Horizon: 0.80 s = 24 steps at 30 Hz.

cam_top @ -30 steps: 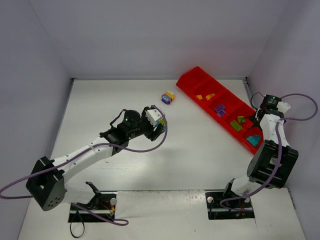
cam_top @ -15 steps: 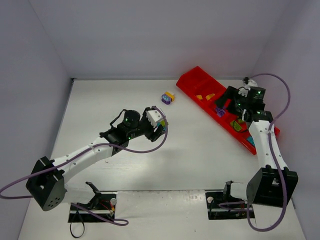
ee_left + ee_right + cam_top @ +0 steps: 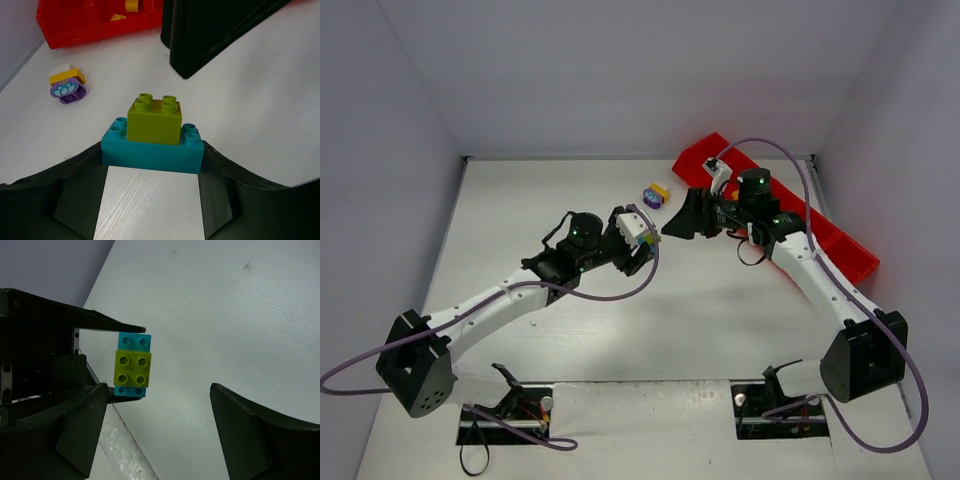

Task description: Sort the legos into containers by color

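Observation:
My left gripper (image 3: 642,243) is shut on a cyan brick (image 3: 152,151) with a lime green brick (image 3: 154,120) stacked on it, held above the table. Both bricks show in the right wrist view, cyan (image 3: 131,341) and lime (image 3: 132,369). My right gripper (image 3: 682,224) is open and empty, just right of the held stack and facing it; in its own view (image 3: 157,390) the stack sits close to its left finger. A purple and orange-yellow brick pair (image 3: 656,194) lies on the table behind them. The red tray (image 3: 704,158) runs along the back right, largely hidden by my right arm.
The purple and yellow pair also shows in the left wrist view (image 3: 67,84), left of the held stack. The tray's second compartment from the back holds orange-yellow pieces (image 3: 131,6). The grey walls stand close on both sides and at the back.
My right arm has swung left from over the tray to face my left gripper. My left gripper has barely moved, still holding the stack.

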Each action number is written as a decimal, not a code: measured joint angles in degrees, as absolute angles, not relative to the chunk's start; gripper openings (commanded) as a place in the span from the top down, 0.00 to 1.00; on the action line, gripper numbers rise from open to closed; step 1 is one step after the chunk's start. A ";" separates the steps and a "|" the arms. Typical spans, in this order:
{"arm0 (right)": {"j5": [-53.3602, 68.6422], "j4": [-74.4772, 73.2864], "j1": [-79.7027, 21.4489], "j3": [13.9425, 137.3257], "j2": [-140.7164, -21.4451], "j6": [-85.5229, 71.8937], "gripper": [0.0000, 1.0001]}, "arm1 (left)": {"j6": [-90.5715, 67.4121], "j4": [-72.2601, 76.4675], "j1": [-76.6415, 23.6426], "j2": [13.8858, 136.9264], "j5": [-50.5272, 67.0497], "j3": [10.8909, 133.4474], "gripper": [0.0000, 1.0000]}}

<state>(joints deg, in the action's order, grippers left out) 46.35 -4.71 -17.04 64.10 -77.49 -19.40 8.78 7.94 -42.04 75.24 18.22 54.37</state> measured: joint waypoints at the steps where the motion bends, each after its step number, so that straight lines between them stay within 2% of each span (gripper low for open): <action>1: 46.59 -4.10 -17.82 64.20 -78.02 -19.51 0.21 | 8.80 7.90 -42.04 75.26 18.22 54.50 0.76; 10: 47.35 -0.36 -22.20 65.41 -81.71 -21.02 0.26 | 8.91 7.53 -42.04 75.26 18.26 55.07 0.76; 16: 47.64 1.19 -24.12 66.46 -83.55 -21.58 0.40 | 8.91 7.53 -42.04 75.35 18.41 55.11 0.76; 21: 47.99 1.37 -24.49 66.46 -84.27 -21.76 0.64 | 8.91 7.55 -42.04 75.37 18.41 55.22 0.76; 22: 48.05 1.39 -24.49 66.46 -84.27 -21.91 0.77 | 8.91 7.55 -42.04 75.37 18.41 55.24 0.76; 24: 47.75 1.45 -24.47 66.43 -84.27 -23.14 0.92 | 9.28 7.62 -42.04 75.40 18.04 55.31 0.76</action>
<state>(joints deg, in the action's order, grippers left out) 47.75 1.45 -24.47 66.43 -84.27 -23.14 9.28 7.62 -42.04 75.40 18.04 55.31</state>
